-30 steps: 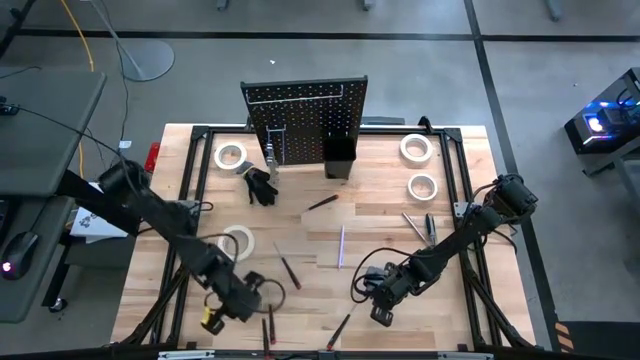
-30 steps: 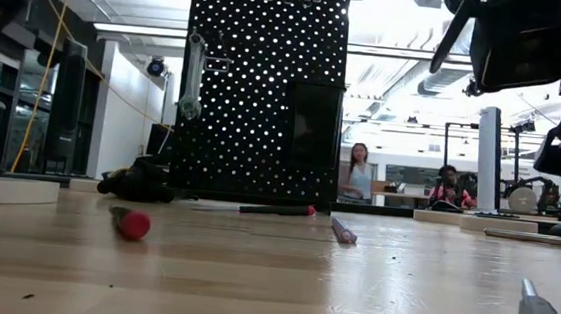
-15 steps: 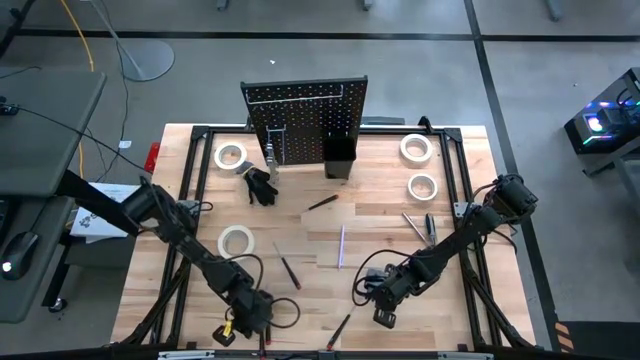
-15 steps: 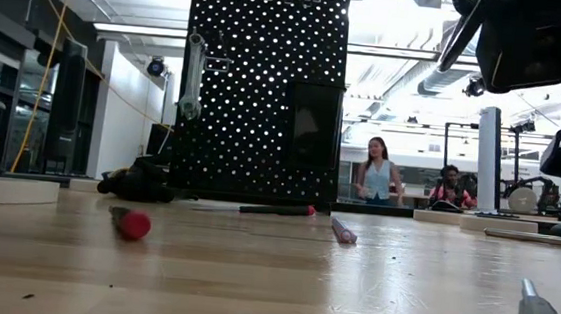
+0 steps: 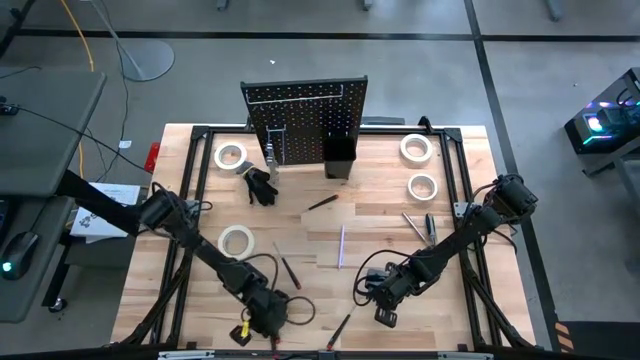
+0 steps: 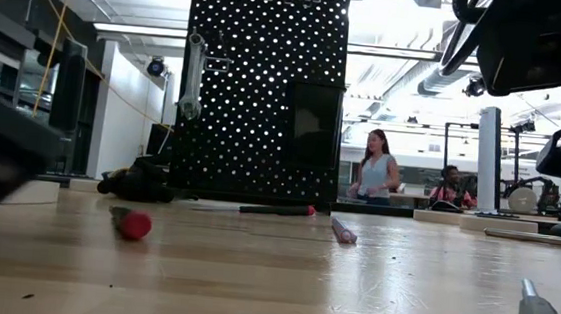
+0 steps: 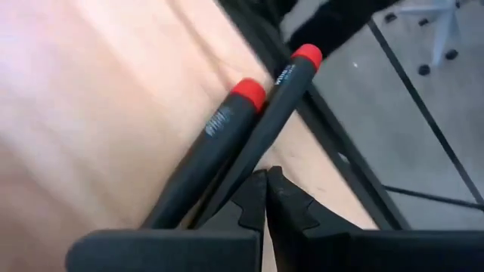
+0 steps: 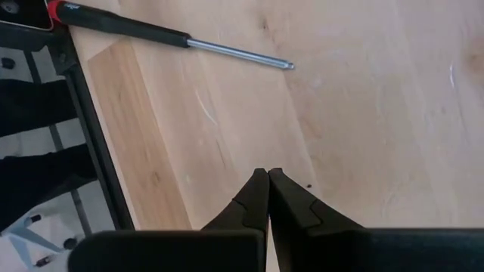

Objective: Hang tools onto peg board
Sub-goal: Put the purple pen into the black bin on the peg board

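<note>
Both grippers low at the table's near edge, fingertips pressed together, holding nothing.
High view: left gripper (image 5: 262, 318) at 7 o'clock, right gripper (image 5: 384, 305) at 5, peg board (image 5: 305, 118) at 12. Left wrist view: two red-capped screwdrivers (image 7: 227, 143) just ahead.

Grey floor (image 5: 520, 60), grey desk (image 5: 40, 130) — bright ceiling lights (image 6: 402, 16)

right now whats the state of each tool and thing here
left tool: shut, empty, over two red-capped screwdrivers at the table's near edge
right tool: shut, empty, above bare wood
peg board: upright, one silver tool hung
bin: on the board, open-topped
purple stick: lying flat
tape rolls: lying flat
</note>
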{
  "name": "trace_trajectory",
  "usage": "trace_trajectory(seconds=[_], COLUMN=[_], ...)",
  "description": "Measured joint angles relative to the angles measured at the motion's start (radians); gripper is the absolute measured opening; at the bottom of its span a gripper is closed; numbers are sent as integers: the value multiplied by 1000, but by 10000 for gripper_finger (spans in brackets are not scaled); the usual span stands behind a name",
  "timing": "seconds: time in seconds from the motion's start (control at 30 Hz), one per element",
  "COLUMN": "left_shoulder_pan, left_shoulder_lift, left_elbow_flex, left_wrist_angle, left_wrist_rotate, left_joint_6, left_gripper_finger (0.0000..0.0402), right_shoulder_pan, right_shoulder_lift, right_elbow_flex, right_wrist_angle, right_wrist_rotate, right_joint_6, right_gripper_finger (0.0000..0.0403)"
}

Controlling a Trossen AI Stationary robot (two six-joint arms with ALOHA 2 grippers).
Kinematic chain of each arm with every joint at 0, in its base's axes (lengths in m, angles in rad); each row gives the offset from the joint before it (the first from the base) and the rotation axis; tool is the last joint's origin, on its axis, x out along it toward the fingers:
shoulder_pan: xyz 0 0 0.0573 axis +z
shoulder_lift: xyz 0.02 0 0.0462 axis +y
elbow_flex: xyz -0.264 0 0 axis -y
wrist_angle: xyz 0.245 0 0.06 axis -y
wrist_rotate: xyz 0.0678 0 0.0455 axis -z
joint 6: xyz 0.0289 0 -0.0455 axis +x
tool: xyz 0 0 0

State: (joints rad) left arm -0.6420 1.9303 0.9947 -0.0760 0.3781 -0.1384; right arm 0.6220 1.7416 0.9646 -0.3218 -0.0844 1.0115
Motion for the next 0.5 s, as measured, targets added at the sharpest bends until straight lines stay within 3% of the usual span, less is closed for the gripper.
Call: trace_trajectory(seconds=[0.5], left_shoulder_pan=[252], left_shoulder_lift=[1], left_elbow_flex=[3], left_wrist_angle=[31], left_wrist_rotate=[-192], left_joint_6=[142], left_gripper_finger=[0], right_shoulder_pan=[15], right_shoulder_lift=[0], right_elbow_flex=[0], right_wrist_angle=[-5], right_wrist_rotate=[3], right_joint_6=[54], right_gripper_finger=[0])
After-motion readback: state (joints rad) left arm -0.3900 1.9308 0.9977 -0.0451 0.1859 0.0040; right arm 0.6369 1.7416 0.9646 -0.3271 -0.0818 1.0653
